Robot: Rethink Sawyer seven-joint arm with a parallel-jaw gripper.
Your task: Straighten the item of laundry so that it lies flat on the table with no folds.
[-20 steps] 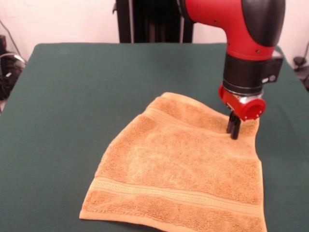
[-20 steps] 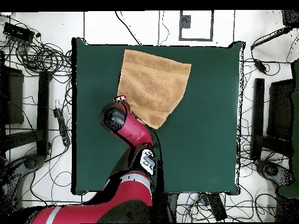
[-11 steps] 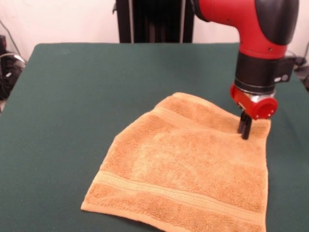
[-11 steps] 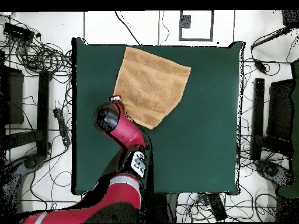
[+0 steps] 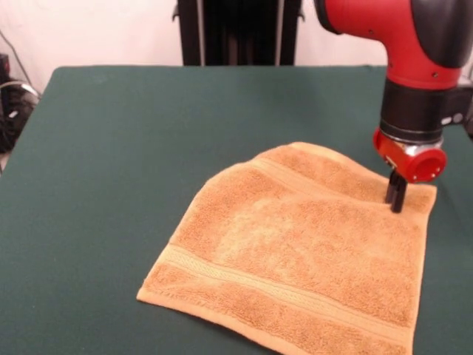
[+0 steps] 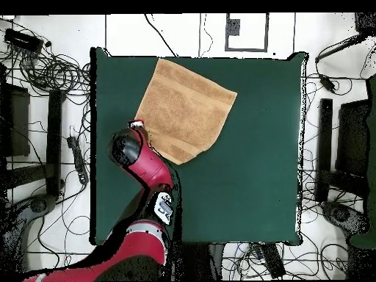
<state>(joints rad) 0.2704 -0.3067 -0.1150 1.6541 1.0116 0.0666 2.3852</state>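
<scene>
The item of laundry (image 5: 310, 251), a golden-orange terry towel with a woven band near its front hem, lies spread on the green table (image 5: 111, 148). Its far edge is slightly humped near the gripper. My gripper (image 5: 397, 198) stands at the towel's far right corner in the front view, its dark fingers pinched together on the cloth. The picture's bottom edge cuts off the towel's front right corner. From overhead the towel (image 6: 185, 110) sits in the upper left part of the table (image 6: 257, 183), and the red wrist (image 6: 126, 147) covers the gripper at the towel's left corner.
In the overhead view the towel's top corner lies close to the table's upper edge (image 6: 198, 58). Cables and dark stands (image 6: 55, 132) ring the table on the floor. The arm (image 6: 150, 176) crosses the table's lower left part.
The gripper has slid to the right in the front view, dragging the towel's corner with it. The whole towel has shifted and turned that way, and its right side has stretched out.
</scene>
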